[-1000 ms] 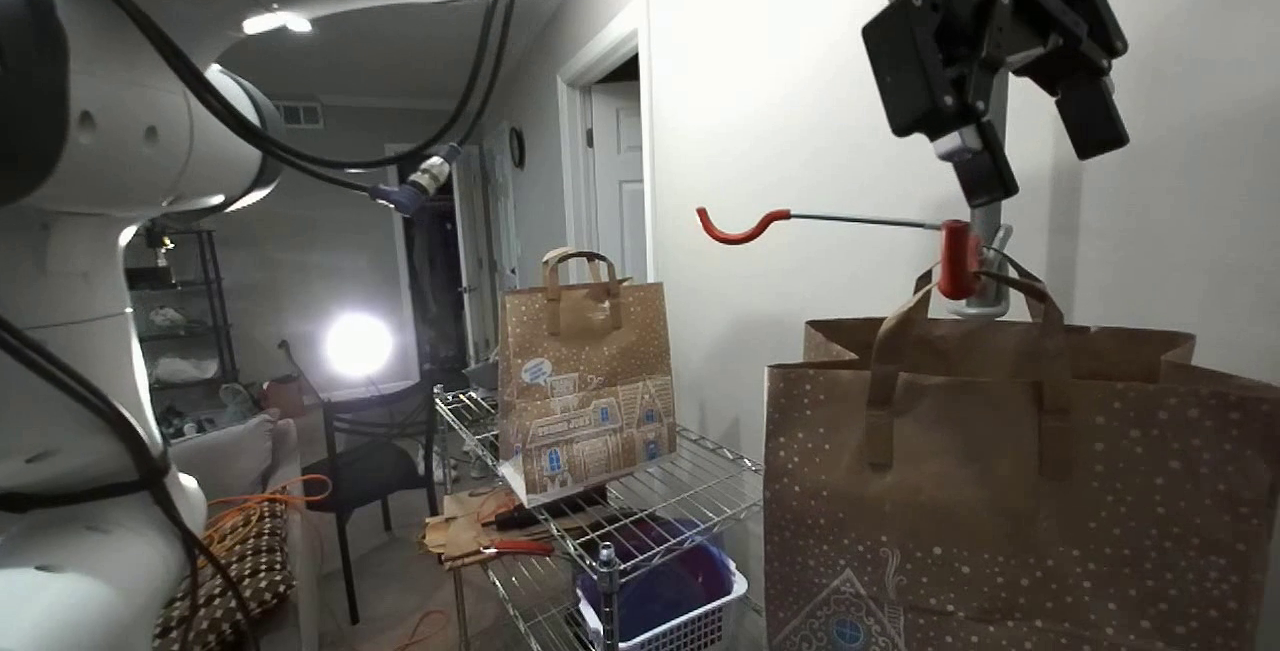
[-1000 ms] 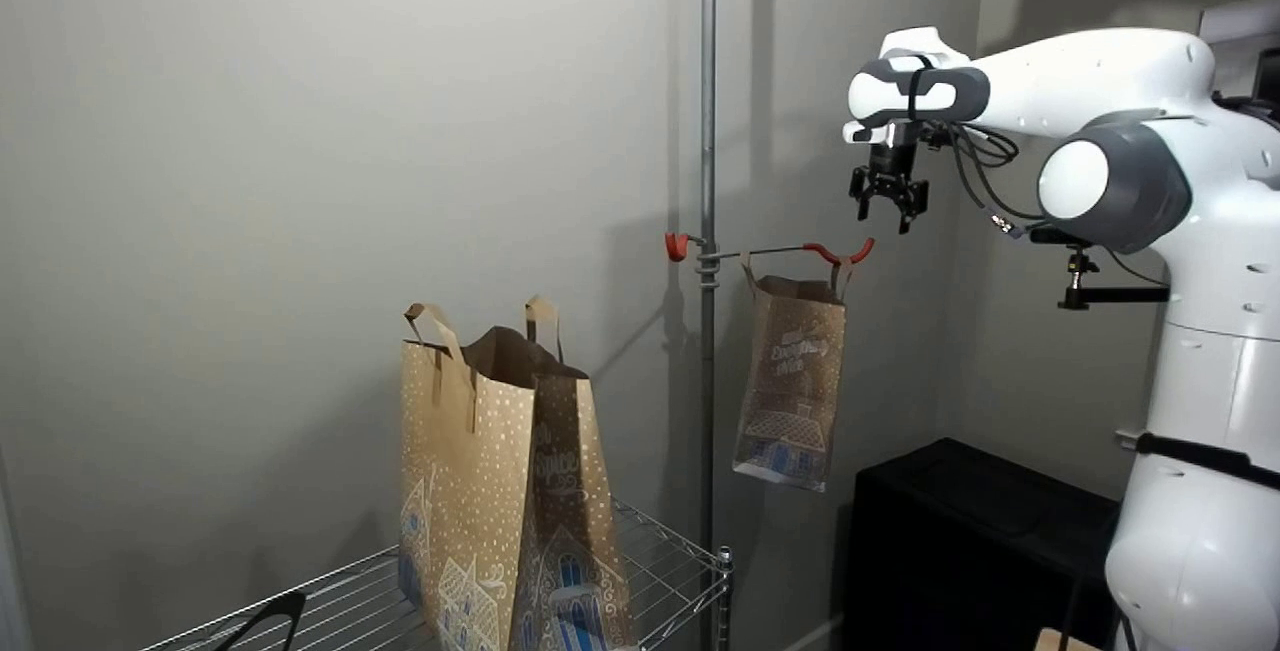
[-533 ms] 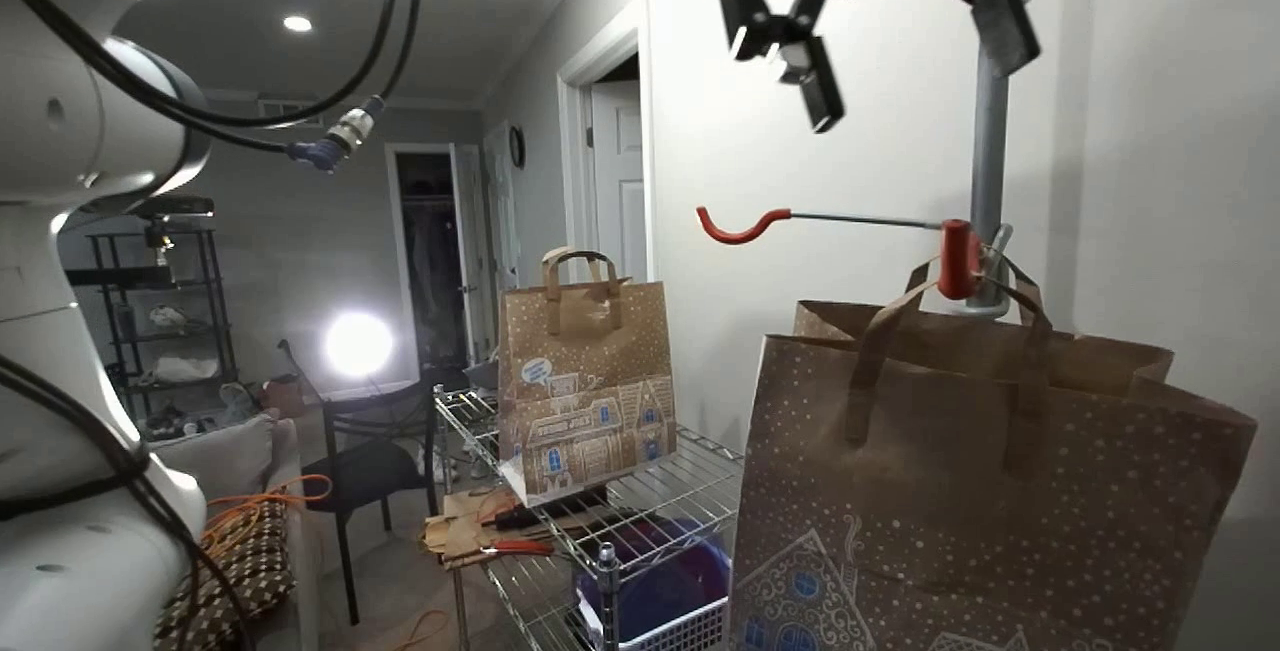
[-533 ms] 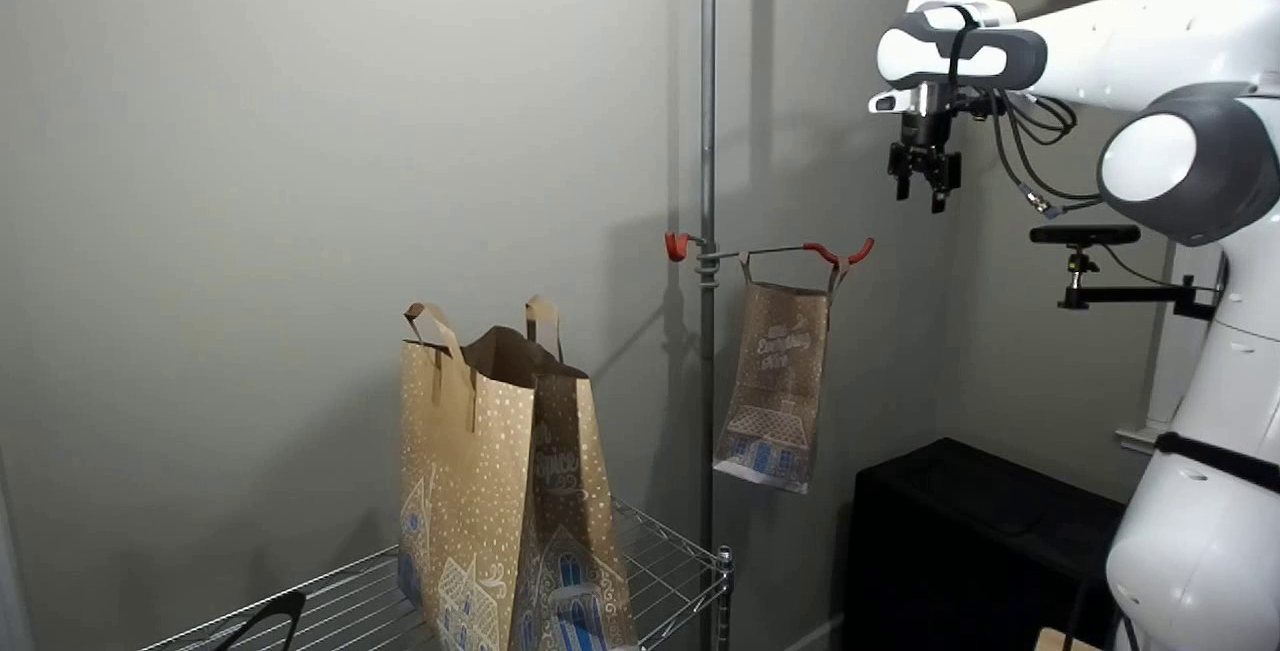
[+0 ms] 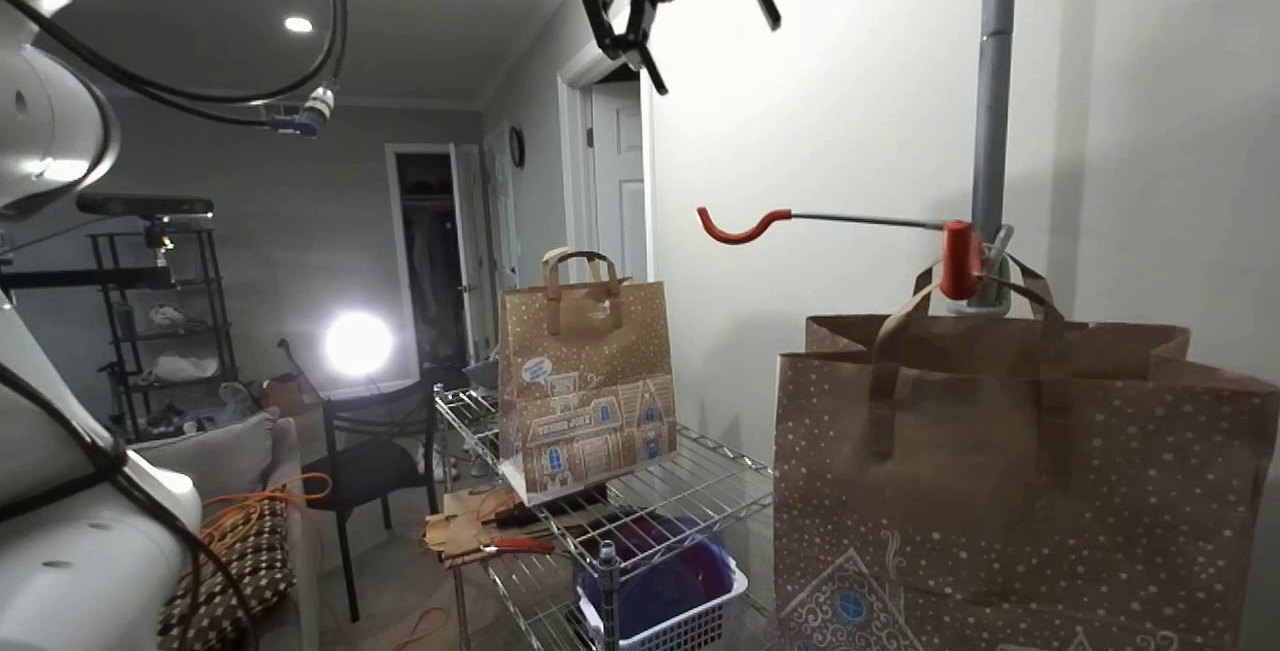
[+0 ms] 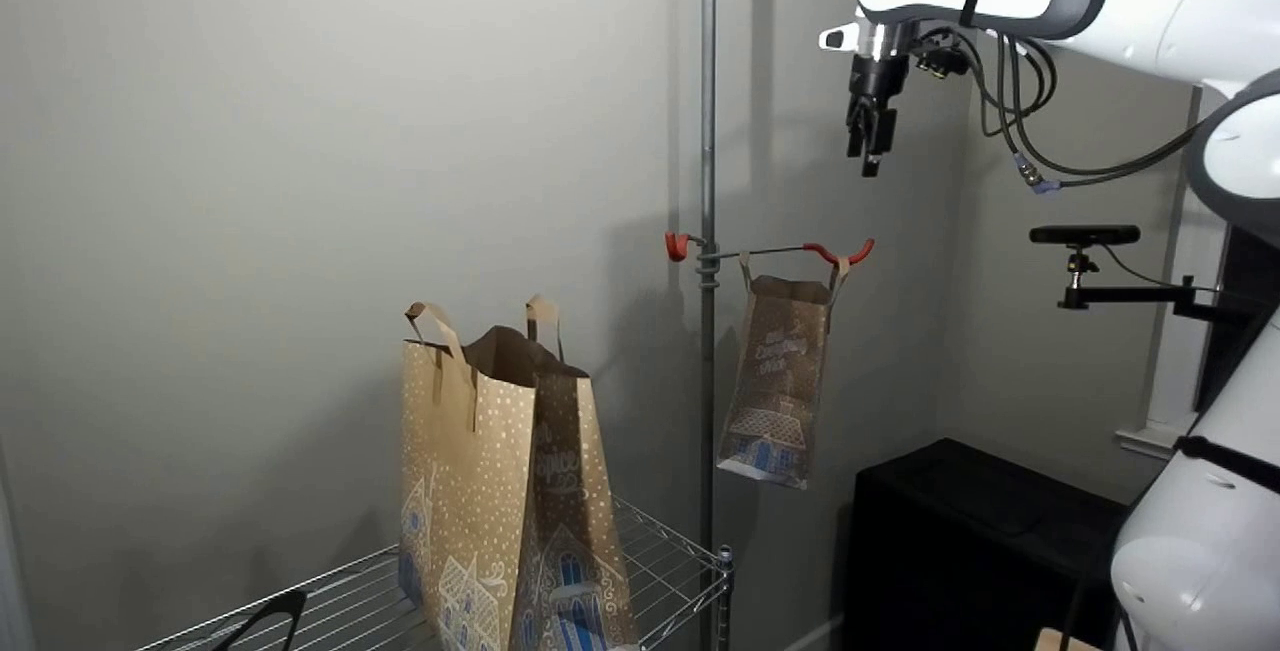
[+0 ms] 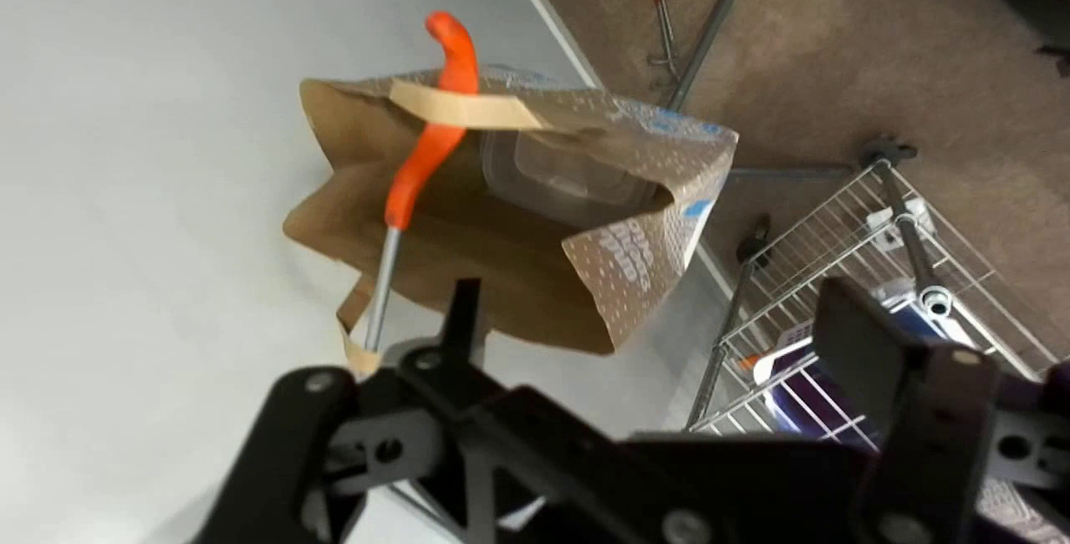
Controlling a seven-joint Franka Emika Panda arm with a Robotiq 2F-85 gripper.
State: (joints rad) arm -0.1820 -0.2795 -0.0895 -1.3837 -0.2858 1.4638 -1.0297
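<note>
Right of a pole [image 6: 707, 131] in an exterior view, a paper bag [image 6: 773, 381] is hung by handles [image 7: 497, 112] over a red-tipped hook [image 7: 425, 164], seemingly secured by its upturned end [image 7: 449, 31], below an empty, wide-spread gripper [image 5: 718, 59].

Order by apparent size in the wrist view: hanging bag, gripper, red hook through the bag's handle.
Largest to smallest:
Gripper, partly because it is so near
Bag
Hook, clearly the slimmest
</note>
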